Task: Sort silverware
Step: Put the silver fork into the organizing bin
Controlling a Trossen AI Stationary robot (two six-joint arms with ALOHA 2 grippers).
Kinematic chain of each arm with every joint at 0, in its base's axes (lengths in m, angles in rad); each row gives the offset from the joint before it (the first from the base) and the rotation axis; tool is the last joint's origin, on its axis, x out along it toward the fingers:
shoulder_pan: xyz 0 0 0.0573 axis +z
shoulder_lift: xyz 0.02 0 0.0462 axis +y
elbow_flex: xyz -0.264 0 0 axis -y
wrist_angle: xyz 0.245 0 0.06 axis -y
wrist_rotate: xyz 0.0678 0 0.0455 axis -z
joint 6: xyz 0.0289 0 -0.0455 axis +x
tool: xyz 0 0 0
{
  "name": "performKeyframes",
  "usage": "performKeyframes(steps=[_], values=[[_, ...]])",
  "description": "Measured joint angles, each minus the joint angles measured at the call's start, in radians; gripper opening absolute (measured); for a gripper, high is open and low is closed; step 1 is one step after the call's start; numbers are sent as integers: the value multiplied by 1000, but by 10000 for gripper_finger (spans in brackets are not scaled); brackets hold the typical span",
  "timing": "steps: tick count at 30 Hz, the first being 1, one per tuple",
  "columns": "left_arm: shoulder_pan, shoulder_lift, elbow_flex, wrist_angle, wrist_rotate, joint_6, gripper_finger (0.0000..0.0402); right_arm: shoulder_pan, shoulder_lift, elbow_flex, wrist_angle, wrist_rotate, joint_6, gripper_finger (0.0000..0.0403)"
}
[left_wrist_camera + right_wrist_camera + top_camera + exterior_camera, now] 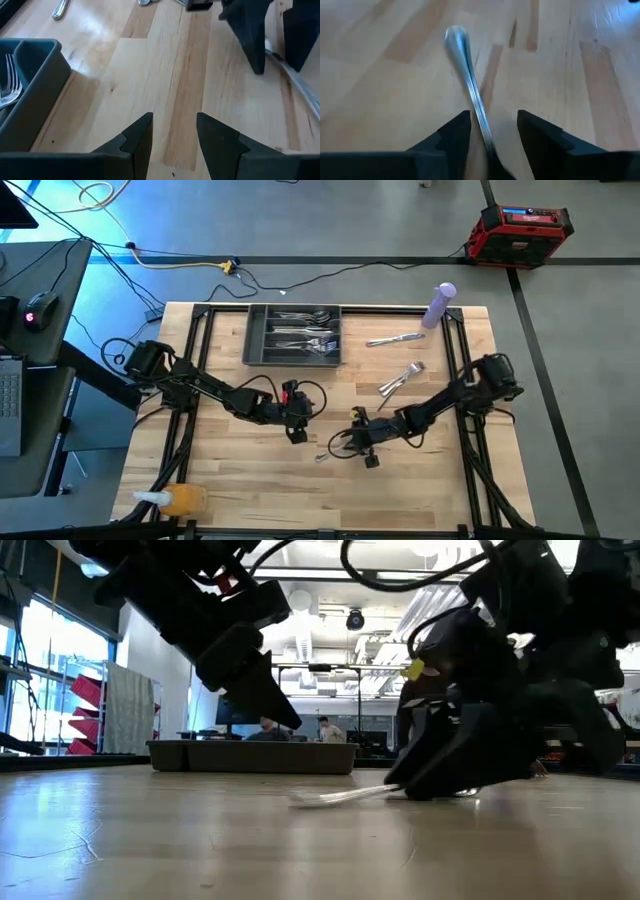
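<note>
A slim silver piece of silverware (470, 85) lies on the wooden table near its middle; in the low view the piece (335, 797) slants up a little toward my right gripper (440, 775). My right gripper (492, 130) is open, low over the table, its fingers either side of the piece's shaft. My left gripper (172, 135) is open with nothing between its fingers, just left of it and above the table (297, 430). The dark grey tray (293, 335) at the far middle holds several pieces. My right gripper stands open around the piece's shaft (482, 127), slanting down from the table's right side, fingers lying along it. The shaft runs close by one finger (457, 135); whether it touches, I cannot tell. The piece's rounded far end (456, 36) rests on the table.
Loose silverware lies right of the tray (395, 338) and below it (400, 378). A purple bottle (438, 305) stands at the far right, an orange bottle (175, 500) lies at the near left corner. The tray's corner (35, 75) is near my left gripper.
</note>
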Motion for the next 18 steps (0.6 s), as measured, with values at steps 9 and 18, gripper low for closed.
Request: performKeyframes(steps=[9,18], values=[[0,0,0,25,74,-28,133,-1,24,3,17,-21,16,14],[-2,71,0,297,291,76,136,-20,-158,0,-89,147,61,3]])
